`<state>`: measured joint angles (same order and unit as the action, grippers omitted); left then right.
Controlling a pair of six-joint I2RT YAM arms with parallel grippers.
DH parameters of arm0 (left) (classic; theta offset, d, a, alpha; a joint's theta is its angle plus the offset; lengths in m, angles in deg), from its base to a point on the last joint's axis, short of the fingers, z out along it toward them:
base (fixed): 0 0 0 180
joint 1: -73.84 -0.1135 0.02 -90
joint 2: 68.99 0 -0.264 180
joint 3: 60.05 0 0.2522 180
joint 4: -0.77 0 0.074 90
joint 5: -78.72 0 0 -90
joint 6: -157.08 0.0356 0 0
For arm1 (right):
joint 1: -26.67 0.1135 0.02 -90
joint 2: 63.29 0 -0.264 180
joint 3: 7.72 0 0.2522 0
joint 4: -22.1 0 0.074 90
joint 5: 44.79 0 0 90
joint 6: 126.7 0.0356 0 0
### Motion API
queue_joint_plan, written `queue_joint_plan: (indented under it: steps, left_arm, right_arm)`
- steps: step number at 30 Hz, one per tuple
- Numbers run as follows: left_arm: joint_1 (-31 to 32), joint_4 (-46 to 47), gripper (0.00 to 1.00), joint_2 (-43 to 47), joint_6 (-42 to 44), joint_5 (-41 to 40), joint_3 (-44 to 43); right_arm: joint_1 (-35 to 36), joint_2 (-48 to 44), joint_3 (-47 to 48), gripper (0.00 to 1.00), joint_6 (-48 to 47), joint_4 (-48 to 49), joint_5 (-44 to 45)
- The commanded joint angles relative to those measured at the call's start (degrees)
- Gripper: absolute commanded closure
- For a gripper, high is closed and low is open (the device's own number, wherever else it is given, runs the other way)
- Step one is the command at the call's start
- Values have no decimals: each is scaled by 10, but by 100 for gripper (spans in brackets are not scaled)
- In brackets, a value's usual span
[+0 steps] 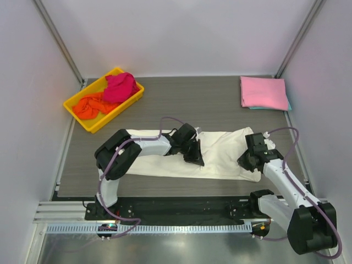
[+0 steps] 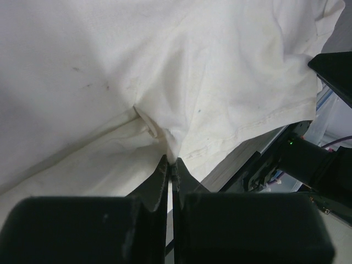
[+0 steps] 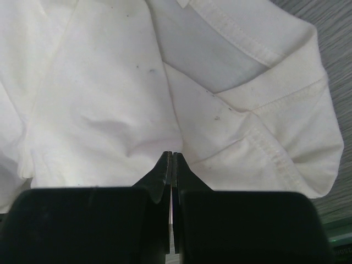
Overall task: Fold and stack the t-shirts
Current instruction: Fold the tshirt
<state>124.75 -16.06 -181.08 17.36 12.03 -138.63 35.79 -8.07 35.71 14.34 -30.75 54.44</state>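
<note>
Cream-white t-shirt (image 1: 223, 147) lies spread out, ahead of and under both claws. Left gripper (image 2: 170, 165) is closed, pinching a pucker of cloth at its tips. Right gripper (image 3: 172, 157) is closed as well, seemingly nipping cloth beside a sleeve, probably so both can lift one fold.

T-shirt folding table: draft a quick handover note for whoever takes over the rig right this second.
Left gripper: shut, pinching the cream shirt near its middle.
Right gripper: shut, pinching the same shirt at its right end, by a sleeve.
The cream shirt lies stretched out in front of the arms.
Done: pink shirt folded at the far right, on top of a teal shirt whose edge just shows.
Left: finish folding the cream shirt and stack it, then do the magenta shirt and orange shirt, both crumpled in the yellow tray at far left.
</note>
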Motion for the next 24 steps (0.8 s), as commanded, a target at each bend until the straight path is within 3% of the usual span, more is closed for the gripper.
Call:
queue_joint_plan:
  steps: [1,12,24]
  left_arm:
    - [1,-10,100,31,-14,14,-26]
    - [1,-68,100,22,-6,5,-56]
    - [-2,-93,100,20,11,11,-64]
  right_arm:
    - [-2,-35,5,99,26,-6,7]
    - [2,-146,19,99,96,-97,39]
    - [41,-208,12,99,167,-156,71]
